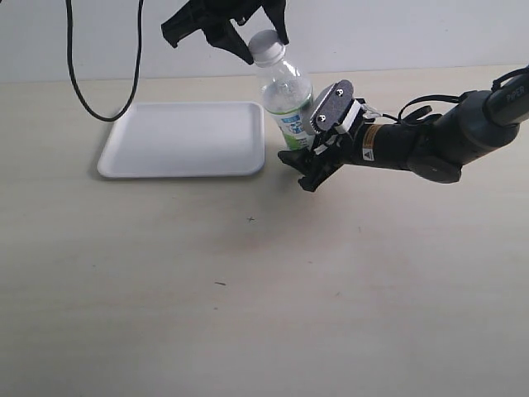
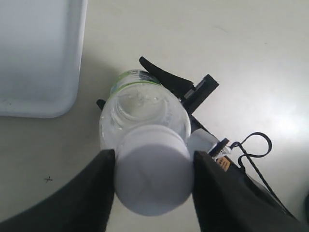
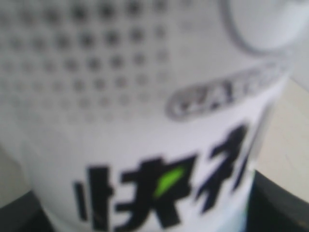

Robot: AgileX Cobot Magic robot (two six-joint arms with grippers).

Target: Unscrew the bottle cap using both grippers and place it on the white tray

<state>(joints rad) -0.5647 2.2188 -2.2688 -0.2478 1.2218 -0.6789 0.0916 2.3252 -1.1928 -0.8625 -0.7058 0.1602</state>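
Bottle (image 1: 287, 98) stood near upright on the table (image 1: 248, 281), just beside the right-hand edge of the white tray (image 1: 182, 139). Right gripper (image 1: 302, 165) was clamped on the bottle's labelled lower half. Left gripper (image 1: 265, 48), reaching from above, was narrowed onto the bottle cap (image 2: 153, 180), one finger touching each side; the cap sat on the neck

End effector (image 2: 153, 157) around bottle cap (image 2: 153, 176)
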